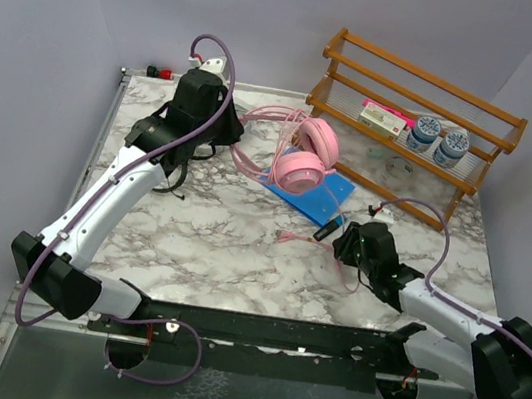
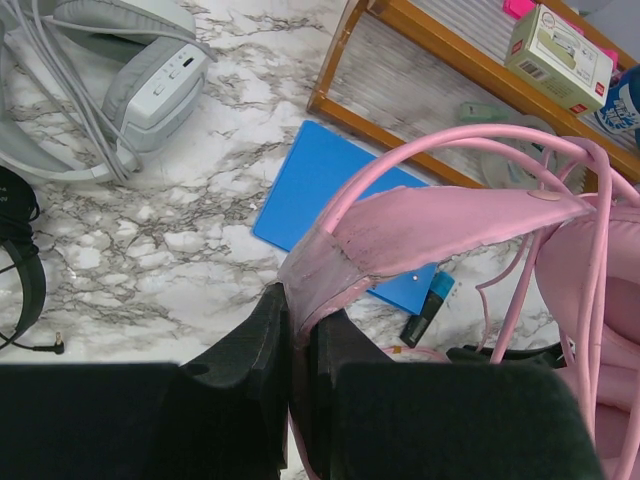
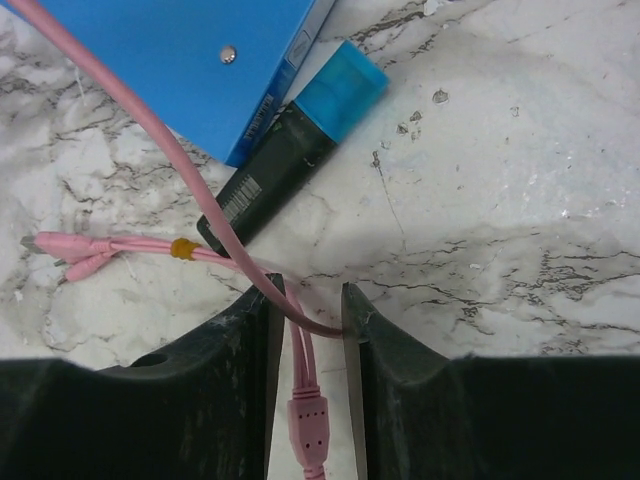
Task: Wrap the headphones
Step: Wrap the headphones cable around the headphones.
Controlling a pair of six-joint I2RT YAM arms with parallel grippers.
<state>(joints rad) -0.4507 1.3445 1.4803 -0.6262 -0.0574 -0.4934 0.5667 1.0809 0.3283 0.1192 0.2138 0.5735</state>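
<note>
The pink headphones hang above a blue pad at the back centre. My left gripper is shut on their pink headband, and it shows in the top view just left of the headphones. The pink cable trails forward to my right gripper, which is open with its fingers astride the cable and its splitter. The right gripper also shows in the top view. The grey-white headphones and the black headphones lie to the left on the marble.
A wooden rack with a box and two jars stands at the back right. A dark marker with a blue cap lies at the blue pad's front edge. Pink plugs lie left of the right gripper.
</note>
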